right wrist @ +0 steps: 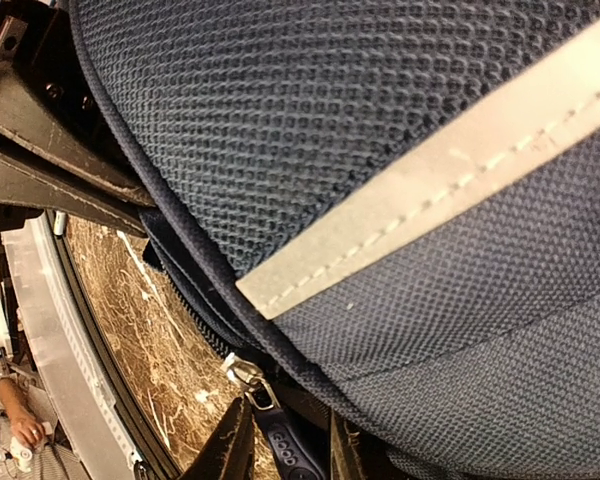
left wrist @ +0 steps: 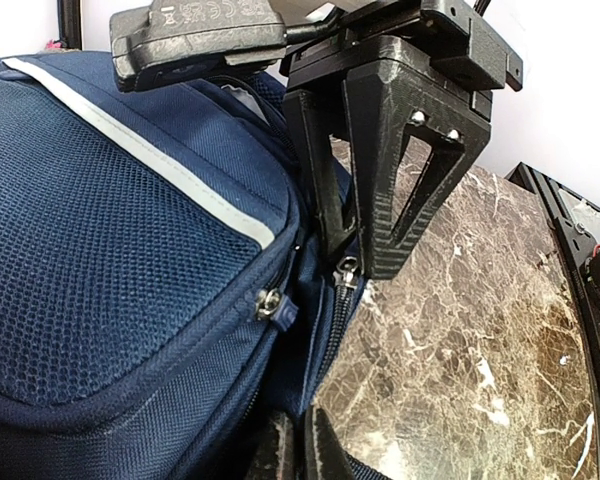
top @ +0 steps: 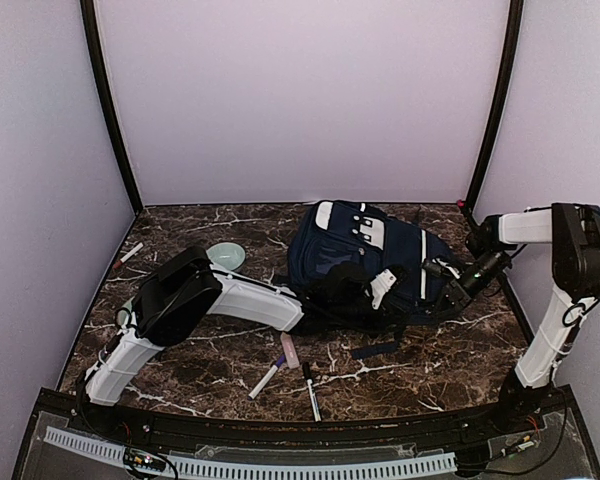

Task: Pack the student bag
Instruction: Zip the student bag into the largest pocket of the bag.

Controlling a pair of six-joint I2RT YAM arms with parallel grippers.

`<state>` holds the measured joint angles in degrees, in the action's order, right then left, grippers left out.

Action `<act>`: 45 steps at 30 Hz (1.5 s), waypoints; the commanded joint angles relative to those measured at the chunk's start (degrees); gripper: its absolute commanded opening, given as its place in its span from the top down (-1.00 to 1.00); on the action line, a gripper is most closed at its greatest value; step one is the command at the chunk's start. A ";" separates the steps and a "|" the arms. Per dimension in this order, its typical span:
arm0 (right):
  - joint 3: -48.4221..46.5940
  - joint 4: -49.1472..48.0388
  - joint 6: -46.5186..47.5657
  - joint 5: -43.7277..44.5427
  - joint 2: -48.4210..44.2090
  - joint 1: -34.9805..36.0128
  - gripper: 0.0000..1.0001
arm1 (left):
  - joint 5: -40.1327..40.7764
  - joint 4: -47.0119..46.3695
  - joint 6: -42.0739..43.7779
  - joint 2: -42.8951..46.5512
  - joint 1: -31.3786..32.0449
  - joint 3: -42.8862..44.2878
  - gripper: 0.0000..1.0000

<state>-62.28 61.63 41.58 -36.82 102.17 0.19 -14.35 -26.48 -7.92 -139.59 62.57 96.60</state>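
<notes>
The navy student bag [top: 365,250] lies flat mid-table, its white stripe [left wrist: 170,170] toward the left wrist camera. My left gripper [top: 352,297] sits at the bag's near edge. Its fingertips [left wrist: 302,440] are shut on the fabric edge beside the zip. My right gripper [top: 442,272] is at the bag's right side. Its fingers [right wrist: 230,445] stand apart on either side of the dark rubber zip pull [right wrist: 285,455], which hangs from a silver slider [right wrist: 242,373] without being pinched. In the left wrist view the right gripper's black fingers [left wrist: 390,190] hover just over that slider [left wrist: 348,272].
A pale green bowl [top: 226,256] stands left of the bag. Two pens [top: 264,380] [top: 311,390], a pink stick [top: 289,348] and a dark-blue strip [top: 377,349] lie on the marble in front. A second zip slider [left wrist: 270,303] sits on the front pocket.
</notes>
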 commanded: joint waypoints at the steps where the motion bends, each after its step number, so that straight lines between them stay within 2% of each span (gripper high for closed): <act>1: -0.21 2.81 0.90 2.24 -0.77 -0.76 0.52 | -1.16 -3.40 -0.47 3.55 0.01 -0.52 1.00; 10: -3.22 5.95 1.21 1.35 -1.66 -2.28 0.79 | -1.37 -3.14 -0.34 3.55 0.01 -0.62 1.00; 13: -3.37 5.90 1.05 2.18 -2.42 -2.30 0.99 | -1.44 -2.93 -0.16 3.55 0.01 -0.62 1.00; 19: -3.37 6.55 1.45 6.43 -4.41 -2.32 1.00 | -1.60 -2.42 0.15 3.55 -0.03 -0.61 1.00; 28: -5.82 6.02 2.10 18.39 -10.28 -2.84 1.00 | -1.80 -2.86 -0.38 4.64 0.01 -3.50 1.00; 35: -6.74 1.95 0.41 25.88 -10.44 -7.65 1.00 | -0.77 -2.57 1.10 9.44 0.09 -9.87 1.00; 45: -7.99 -6.51 -1.55 27.01 -9.76 -9.94 1.00 | -0.13 -1.21 4.08 15.05 0.06 -18.12 1.00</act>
<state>-68.58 62.65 41.89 -14.96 92.99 -8.60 -14.20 -30.06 -5.23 -130.04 62.65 81.84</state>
